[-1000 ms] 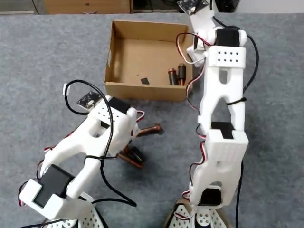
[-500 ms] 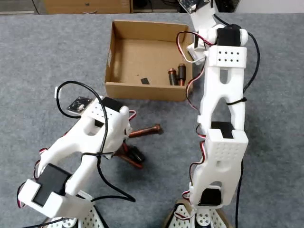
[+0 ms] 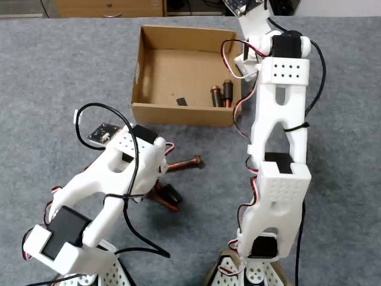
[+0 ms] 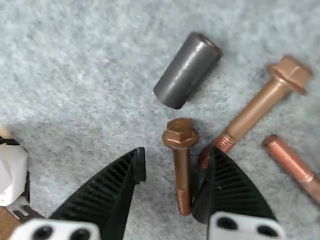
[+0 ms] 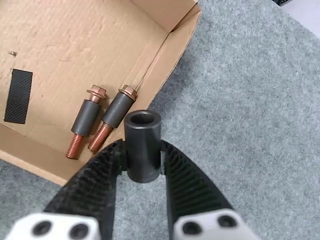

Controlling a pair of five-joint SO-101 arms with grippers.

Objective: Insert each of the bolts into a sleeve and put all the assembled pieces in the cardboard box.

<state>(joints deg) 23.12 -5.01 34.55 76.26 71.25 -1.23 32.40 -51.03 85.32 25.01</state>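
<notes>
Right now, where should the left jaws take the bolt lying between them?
Grip the bolt mid-shank, coming straight down. It lies flat on the carpet, lengthwise between the open jaws, so they close across its shank; the neighbouring bolt crowds one side.

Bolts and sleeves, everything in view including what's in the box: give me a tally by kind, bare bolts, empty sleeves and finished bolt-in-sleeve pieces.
Bare bolts: 3
Empty sleeves: 3
Assembled pieces: 2
Total: 8
</notes>
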